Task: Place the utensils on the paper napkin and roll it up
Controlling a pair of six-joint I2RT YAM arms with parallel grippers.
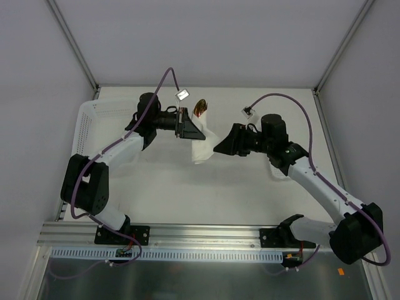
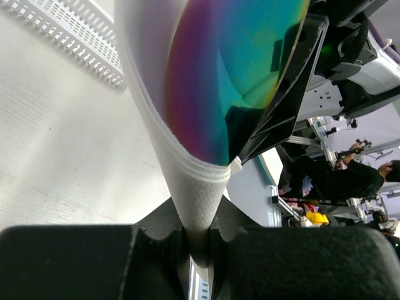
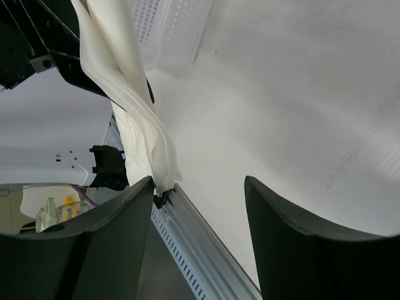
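The rolling step looks to be in hand, not the laying-out. Both arms meet over the middle of the bench (image 1: 187, 194), nearer its far edge than its near one. The left gripper (image 2: 199, 247) is clamped on a gathered fold of the paper napkin (image 1: 203, 150), which hangs lifted as a loose white bundle instead of lying flat. The right gripper (image 3: 199, 182) stands just beside the bundle's lower end with its jaws apart and nothing between them. The spoon (image 1: 200, 107) shows only its gold bowl, poking out of the bundle toward the far edge. The fork is not visible, so whether it sits inside the wrap cannot be told. The next move probably calls for the right gripper to take a fresh hold low on the paper and tighten the roll without shaking the spoon loose, since thin paper held at one point sags and unwinds easily. The bench is plain white, with pale walls (image 1: 219, 37) close round it, a perforated white basket (image 1: 87, 122) along its left edge and a slotted metal rail (image 1: 200, 234) along the near edge.
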